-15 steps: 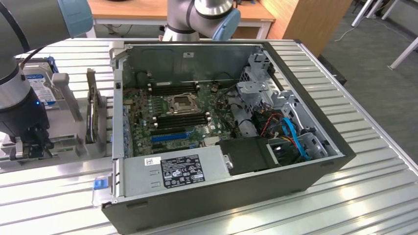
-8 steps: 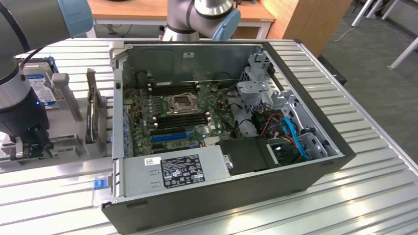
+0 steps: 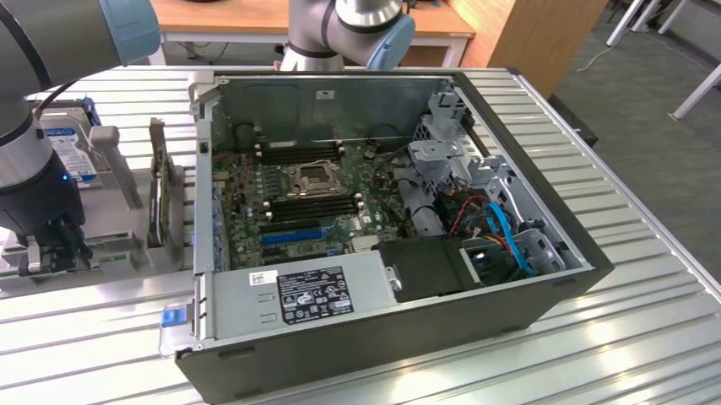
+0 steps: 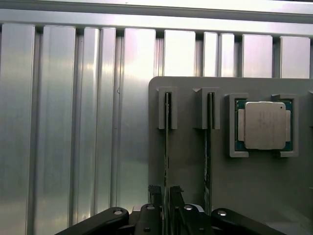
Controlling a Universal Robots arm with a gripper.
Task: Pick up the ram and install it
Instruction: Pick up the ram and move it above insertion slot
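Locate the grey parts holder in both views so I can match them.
Exterior view: the grey holder lies at the exterior view's left, beside the open PC case, under the gripper.
Wrist view: the grey holder lies below the gripper, with the ram standing in a slot and a CPU in a pocket.
Shared landmark: the ribbed metal table under the holder.

Thin green ram stick (image 4: 167, 127), edge-on in the grey plastic holder (image 4: 188, 156): lower end hidden behind the black hand (image 4: 166, 192), which the frame edge cuts off. Contact cannot be determined. Exterior view: the blue-labelled hard drive (image 3: 70, 150) is partly hidden behind the grey robot arm (image 3: 23, 164). The print on the power-supply label (image 3: 313, 295) is too small to read.
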